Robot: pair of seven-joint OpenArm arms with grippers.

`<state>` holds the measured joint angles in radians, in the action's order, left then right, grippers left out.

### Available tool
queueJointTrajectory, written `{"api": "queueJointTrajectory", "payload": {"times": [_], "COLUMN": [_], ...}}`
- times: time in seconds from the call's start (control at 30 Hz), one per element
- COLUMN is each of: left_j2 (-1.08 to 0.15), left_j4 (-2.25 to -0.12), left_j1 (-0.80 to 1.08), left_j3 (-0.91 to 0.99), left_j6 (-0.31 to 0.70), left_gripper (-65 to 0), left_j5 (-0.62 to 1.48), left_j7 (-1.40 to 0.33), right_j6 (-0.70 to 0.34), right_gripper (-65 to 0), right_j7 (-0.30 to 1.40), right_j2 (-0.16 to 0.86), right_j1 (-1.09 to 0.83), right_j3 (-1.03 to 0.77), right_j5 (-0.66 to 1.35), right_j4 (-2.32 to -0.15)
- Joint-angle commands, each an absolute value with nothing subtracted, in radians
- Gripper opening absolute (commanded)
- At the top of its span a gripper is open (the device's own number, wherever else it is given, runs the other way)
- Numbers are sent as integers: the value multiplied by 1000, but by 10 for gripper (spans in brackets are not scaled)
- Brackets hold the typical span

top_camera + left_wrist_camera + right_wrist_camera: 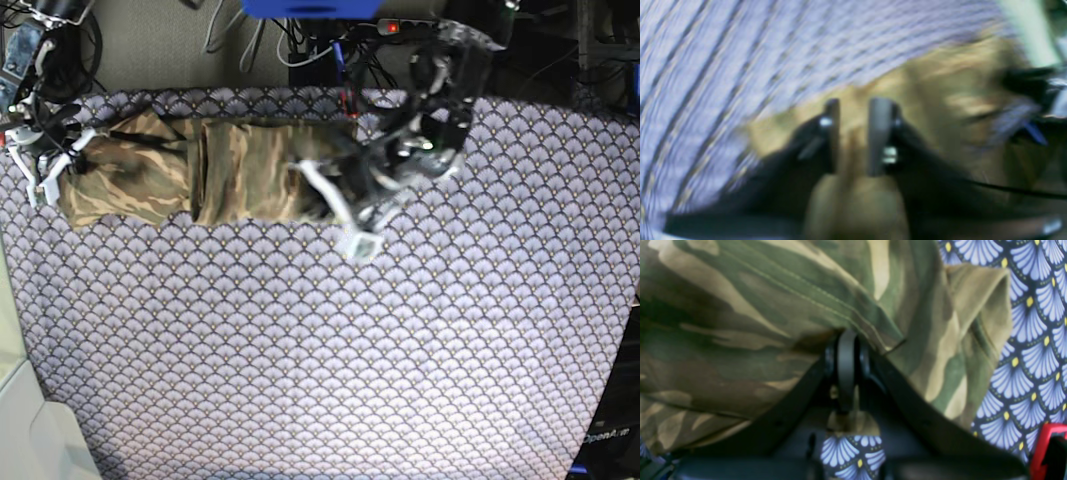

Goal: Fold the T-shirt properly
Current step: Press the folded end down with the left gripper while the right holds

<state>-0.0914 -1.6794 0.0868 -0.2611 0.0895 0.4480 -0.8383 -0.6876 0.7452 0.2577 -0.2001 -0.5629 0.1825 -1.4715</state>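
A table (400, 350) is seen draped in a purple scallop-patterned cloth (300, 380) (yellow dots at each fan). The camouflage T-shirt (210, 170) is laid directly on it near the far edge, stretched into a long band.
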Motion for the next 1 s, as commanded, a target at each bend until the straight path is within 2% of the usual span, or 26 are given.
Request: {"api": "queueJointTrajectory", "payload": {"times": [0.0,0.27,0.4,0.5,0.63,0.7,0.8,0.97], "left_j2": [-87,-94,-97,-104,-105,-105,-105,-105], "left_j4": [-1678,-1491,-1491,-1495,-1497,-1497,-1497,-1497], "left_j1": [73,58,47,48,50,50,50,50], "left_j3": [-251,-242,-243,-243,-243,-243,-243,-243], "left_j6": [104,104,104,104,104,104,104,105], "left_gripper": [-650,-562,-487,-421,-415,-415,-415,-415], "left_j5": [481,476,476,476,476,476,481,483], "left_j7": [-825,-822,-825,-825,-825,-825,-825,-851], "right_j6": [-698,-698,-698,-698,-698,-698,-698,-698], "right_gripper": [-650,-650,-643,-564,-419,-371,-339,-337], "right_j7": [779,797,862,898,974,1021,1066,1076], "right_j2": [266,262,266,266,266,266,268,320], "right_j1": [-200,-229,-231,-217,-185,-163,-113,-61], "right_j3": [-561,-682,-710,-723,-725,-725,-727,-748], "right_j5": [166,166,166,168,174,200,199,205], "right_j4": [-1471,-1675,-1771,-1801,-1799,-1794,-1750,-1583]}}
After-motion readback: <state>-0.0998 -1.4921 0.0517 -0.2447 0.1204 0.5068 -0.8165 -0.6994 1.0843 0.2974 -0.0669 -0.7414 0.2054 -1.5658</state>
